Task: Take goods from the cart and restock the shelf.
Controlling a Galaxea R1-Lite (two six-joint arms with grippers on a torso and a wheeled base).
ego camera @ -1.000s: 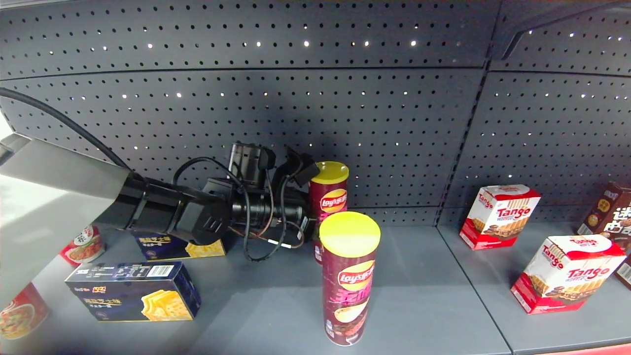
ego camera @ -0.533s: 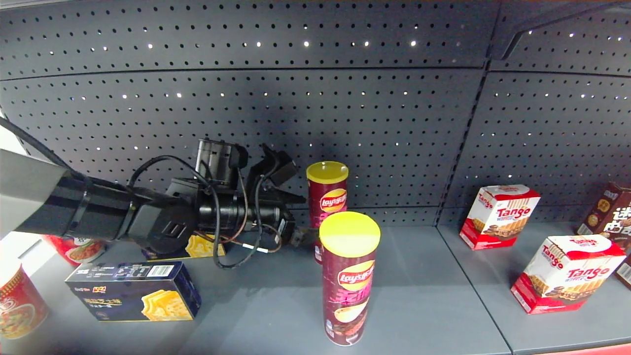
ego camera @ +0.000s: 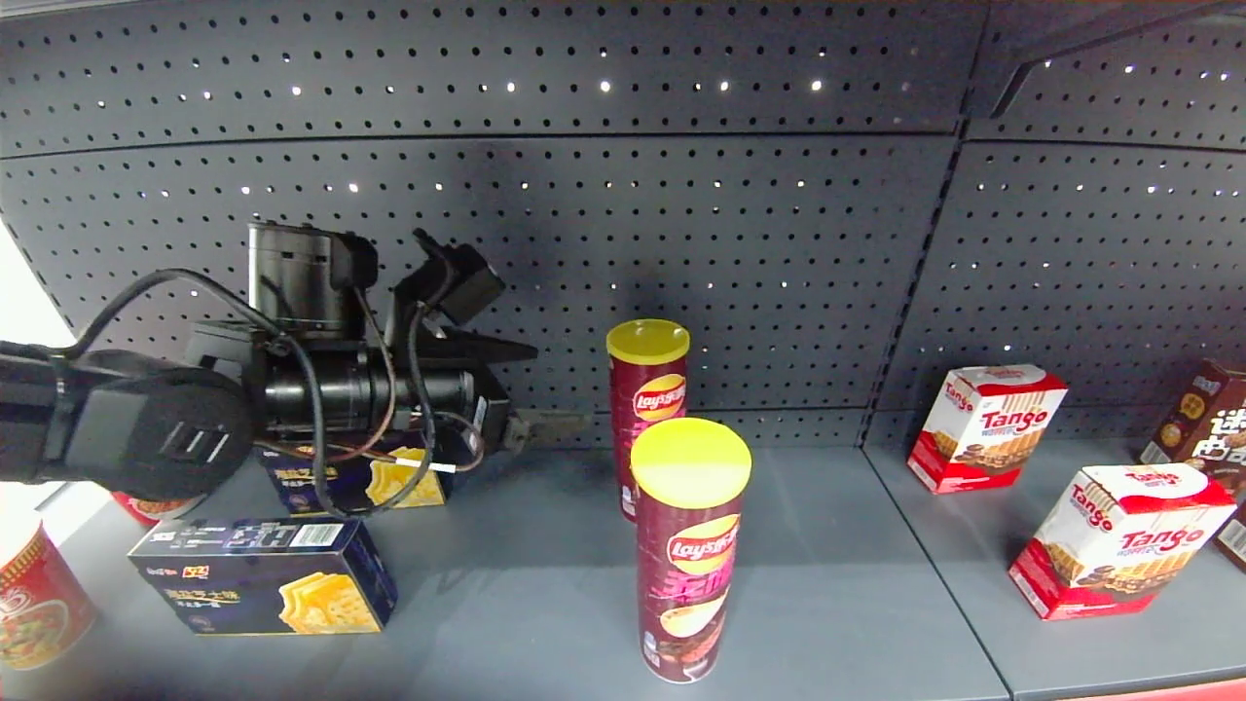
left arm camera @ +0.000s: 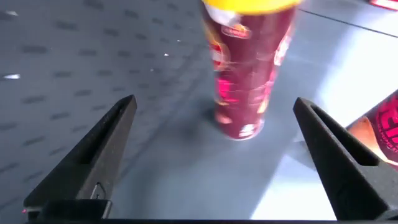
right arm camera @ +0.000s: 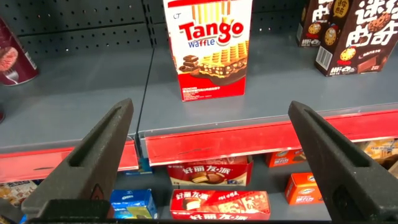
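Two maroon chip cans with yellow lids stand upright on the grey shelf (ego camera: 837, 574): the rear can (ego camera: 647, 409) near the pegboard, the front can (ego camera: 689, 555) closer to me. My left gripper (ego camera: 535, 389) hangs open to the left of the rear can, clear of it, fingers pointing at it. In the left wrist view the rear can (left arm camera: 249, 68) stands beyond the open left gripper (left arm camera: 214, 106), with the front can (left arm camera: 382, 127) at the edge. My right gripper (right arm camera: 210, 107) is open and holds nothing, in front of a wafer box (right arm camera: 208, 46).
Two red-and-white wafer boxes (ego camera: 985, 424) (ego camera: 1119, 550) sit on the right shelf section, dark cookie boxes (ego camera: 1202, 414) beyond. Blue cracker boxes (ego camera: 268, 574) (ego camera: 360, 482) and red cups (ego camera: 34, 594) lie under and beside the left arm. Boxes fill the lower shelf (right arm camera: 217, 202).
My left gripper has drawn back from the rear chip can to the left and slightly up. Both cans stay standing in place.
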